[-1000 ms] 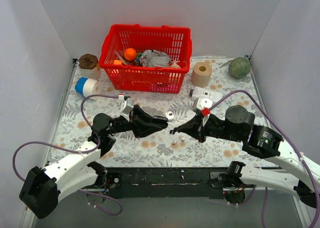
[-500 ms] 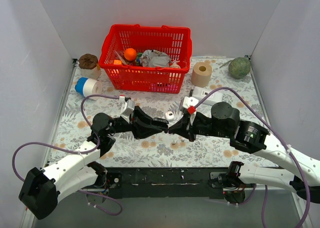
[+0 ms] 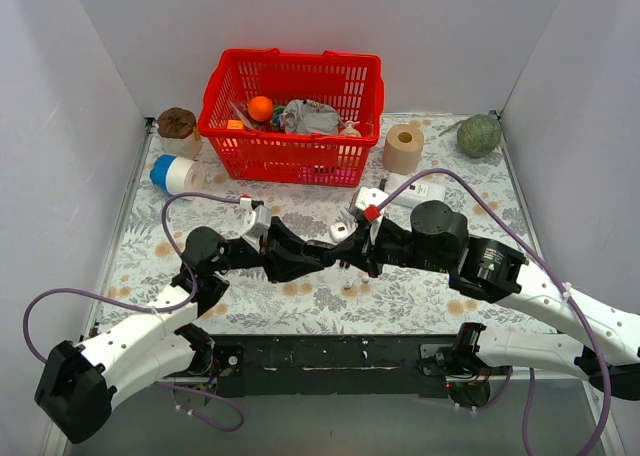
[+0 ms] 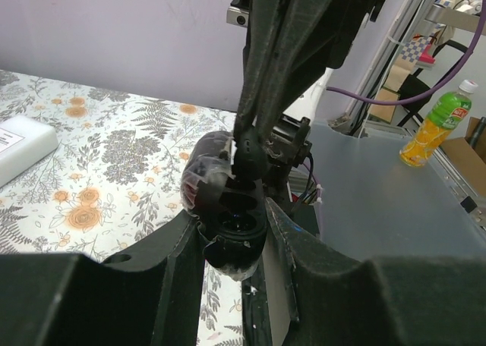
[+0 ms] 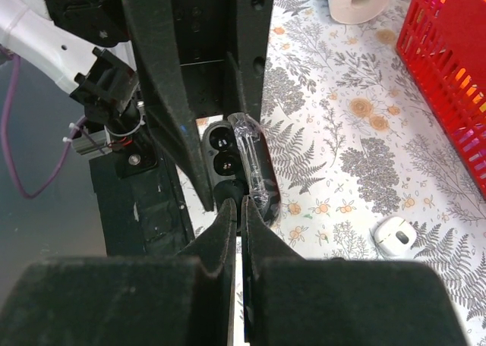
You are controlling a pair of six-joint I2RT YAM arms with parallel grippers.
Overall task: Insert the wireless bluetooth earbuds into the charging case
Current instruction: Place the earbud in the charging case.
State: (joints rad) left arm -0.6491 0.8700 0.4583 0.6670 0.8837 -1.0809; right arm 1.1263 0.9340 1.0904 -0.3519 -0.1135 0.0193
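My left gripper (image 3: 305, 256) (image 4: 235, 236) is shut on an open black charging case (image 4: 228, 213) (image 5: 225, 150) and holds it above the table. The case's lid (image 4: 203, 171) is wrapped in clear film, and two dark sockets show. My right gripper (image 3: 341, 256) (image 5: 241, 203) is shut on a glossy black earbud (image 4: 249, 158) (image 5: 230, 192) and holds it right at the case's open mouth, touching or nearly touching it. A tiny white bud (image 3: 347, 288) lies on the flowered table below them. A small white case (image 3: 340, 230) (image 5: 393, 236) lies just behind.
A red basket (image 3: 290, 151) full of odds and ends stands at the back. A brown paper roll (image 3: 403, 148), a white box (image 3: 425, 189), a green ball (image 3: 479, 134), a blue-white roll (image 3: 175, 173) and a brown lump (image 3: 176, 123) lie around the table.
My right arm has swung left with the black earbud until its fingertips meet the case in my left gripper. My left gripper has barely moved.
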